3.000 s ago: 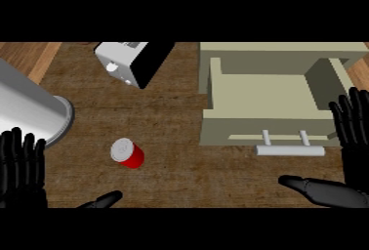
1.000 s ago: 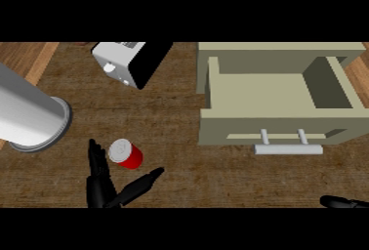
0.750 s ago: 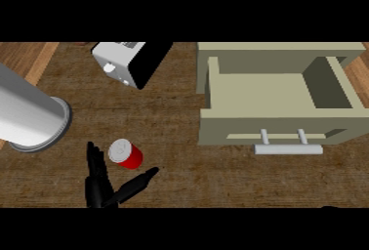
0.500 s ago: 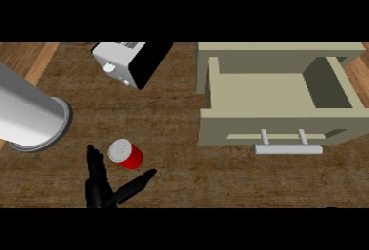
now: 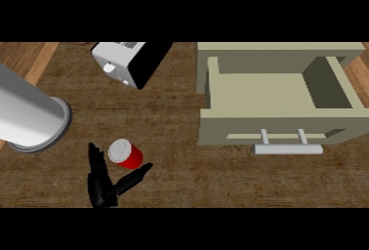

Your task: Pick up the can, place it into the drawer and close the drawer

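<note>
the left hand (image 5: 104,183) barely shifts over the last half second, settling with straight fingers on one side of the small red can with a pale lid (image 5: 125,154) and thumb on the other. it looks open, nothing gripped yet, though contact is hard to judge. the can lies on the brown wooden counter (image 5: 173,122), well apart from the open beige drawer (image 5: 277,95). grasping comes next.

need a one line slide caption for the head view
Left hand, fingers open, reaches around the red can on the wooden counter, with the open drawer waiting at the right.
</note>
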### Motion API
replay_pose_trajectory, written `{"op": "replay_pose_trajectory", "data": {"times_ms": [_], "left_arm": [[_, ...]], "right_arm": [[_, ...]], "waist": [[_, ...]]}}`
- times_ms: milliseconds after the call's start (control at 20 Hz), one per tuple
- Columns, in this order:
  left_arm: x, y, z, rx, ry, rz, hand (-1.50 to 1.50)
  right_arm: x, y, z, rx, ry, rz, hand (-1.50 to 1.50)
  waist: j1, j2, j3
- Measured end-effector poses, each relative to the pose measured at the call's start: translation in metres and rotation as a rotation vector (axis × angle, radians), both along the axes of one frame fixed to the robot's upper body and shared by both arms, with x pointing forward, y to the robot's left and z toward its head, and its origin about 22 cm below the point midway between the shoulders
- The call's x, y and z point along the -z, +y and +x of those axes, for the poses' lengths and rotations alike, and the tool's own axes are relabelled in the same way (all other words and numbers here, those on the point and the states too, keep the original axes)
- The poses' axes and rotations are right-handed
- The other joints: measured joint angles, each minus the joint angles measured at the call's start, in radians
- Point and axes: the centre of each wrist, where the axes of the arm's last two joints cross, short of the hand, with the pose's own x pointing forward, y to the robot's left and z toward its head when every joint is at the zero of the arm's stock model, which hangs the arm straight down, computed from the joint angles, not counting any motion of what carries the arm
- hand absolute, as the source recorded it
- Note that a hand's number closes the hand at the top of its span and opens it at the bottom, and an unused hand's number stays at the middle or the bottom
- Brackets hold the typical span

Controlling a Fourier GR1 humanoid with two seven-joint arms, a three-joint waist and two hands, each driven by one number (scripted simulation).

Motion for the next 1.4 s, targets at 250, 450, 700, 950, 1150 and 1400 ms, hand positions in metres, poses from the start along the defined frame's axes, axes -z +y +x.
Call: {"op": "replay_pose_trajectory", "data": {"times_ms": [250,450,700,950,1150,1400], "left_arm": [[0.013,0.009,0.006,0.013,-0.007,-0.004,-1.50],[0.014,0.012,0.017,0.036,-0.017,-0.003,-1.50],[0.014,0.012,0.040,0.116,-0.024,-0.020,-1.50],[0.017,0.010,0.051,0.176,-0.054,-0.063,1.50],[0.019,0.011,0.061,0.215,-0.092,-0.085,1.50],[0.007,0.006,0.079,0.264,-0.131,-0.081,1.50]], "right_arm": [[-0.004,-0.002,0.005,-0.002,-0.006,0.002,-1.50],[-0.002,0.001,0.005,0.002,-0.005,-0.002,-1.50],[-0.002,-0.002,0.010,0.001,-0.010,-0.011,-1.50],[-0.003,-0.005,0.002,0.003,-0.016,-0.007,-1.50],[-0.001,-0.002,0.010,0.003,-0.021,-0.012,-1.50],[-0.004,-0.003,0.013,0.016,-0.022,-0.020,-1.50]], "waist": [[0.001,0.000,0.000],[0.000,0.000,0.000],[-0.002,0.001,0.000],[-0.004,0.000,0.000],[-0.003,0.001,0.000],[-0.002,0.000,0.000]]}}
